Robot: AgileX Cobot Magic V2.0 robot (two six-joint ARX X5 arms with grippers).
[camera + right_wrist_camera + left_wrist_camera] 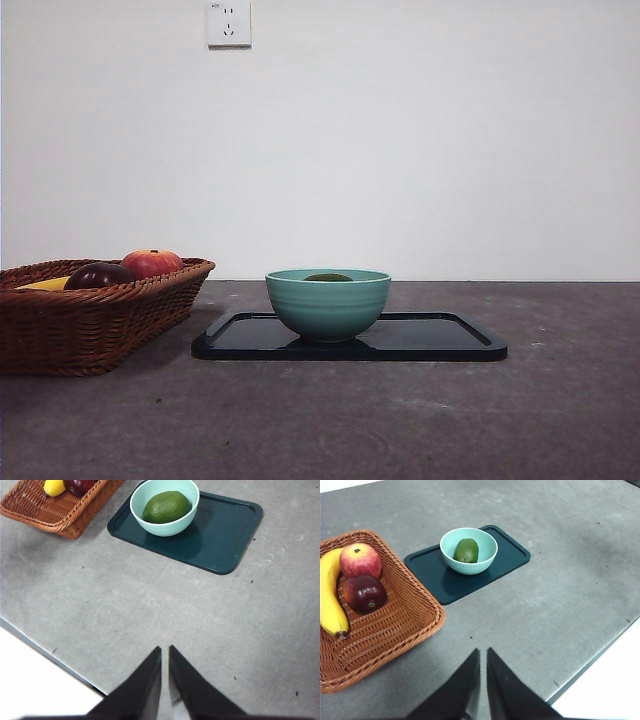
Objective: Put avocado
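The dark green avocado (167, 507) lies inside a teal bowl (186, 521) that stands on a dark tray (225, 535). In the left wrist view the avocado (466, 550) shows in the bowl (487, 562) on the tray (510, 555). In the front view only its top (328, 277) shows above the bowl's rim (328, 305), on the tray (440, 345). My left gripper (483, 655) is shut and empty, raised over the table's near edge. My right gripper (165, 652) is shut and empty, also well back from the tray.
A wicker basket (90, 320) stands left of the tray with a red apple (152, 262), a dark purple fruit (98, 275) and a banana (329, 597). The table edge (600, 655) runs close to both grippers. A wall socket (228, 22) is on the back wall.
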